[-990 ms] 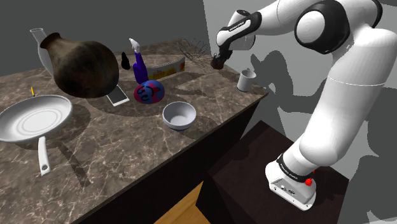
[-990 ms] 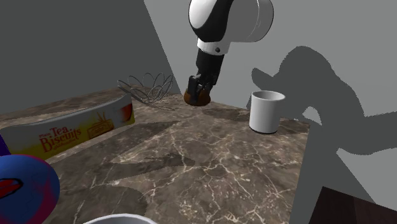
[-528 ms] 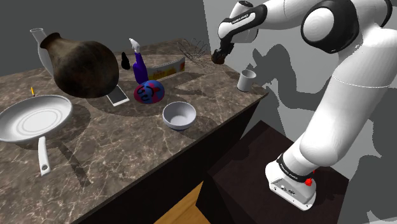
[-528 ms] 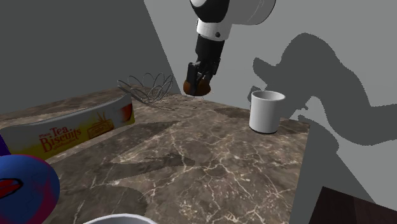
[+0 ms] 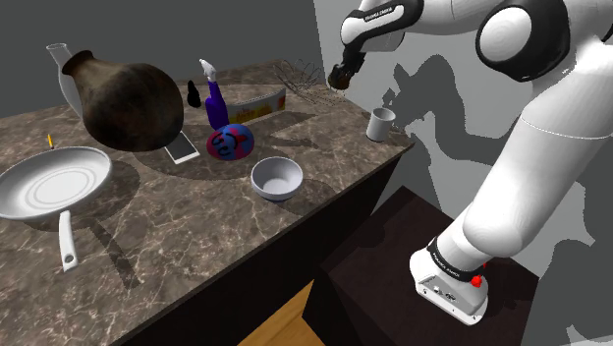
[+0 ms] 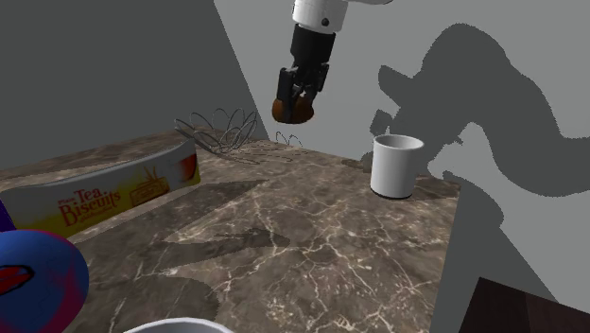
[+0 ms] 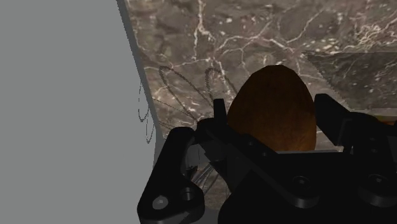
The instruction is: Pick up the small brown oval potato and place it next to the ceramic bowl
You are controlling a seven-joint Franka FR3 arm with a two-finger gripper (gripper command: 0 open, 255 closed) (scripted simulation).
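Clamping a small brown oval potato (image 7: 272, 109) between both fingers of the all-black tool (image 6: 296, 95), high in the air and well clear of the dark veined marble bench (image 6: 284, 236). Grips only the upper part, judging by the second exterior view, with the rounded bulk bulging out beneath the fingertips. Likely to slip, then, on any sharp swing or jolt: smooth curved skin, narrow hold.

Straight below the tool, a tangle of thin wire (image 6: 219, 130) by the wall; off to one side and lower, a plain white mug (image 6: 396, 166). Well away from the tool, across a long stretch of bench, the plain white round bowl (image 5: 276, 178).

Calls for a long carry, so plenty of chance to shed the load from height; once dropped on hard stone, probably rolls, perhaps over the bench edge. Off to one side of the way from tool to bowl, a yellow biscuit box (image 5: 257, 102) and a purple spray bottle (image 5: 215, 98): risks clipping either on a low path that strays that way. Could also send the potato rolling, or knock the bowl's rim, if let go too high or too close.
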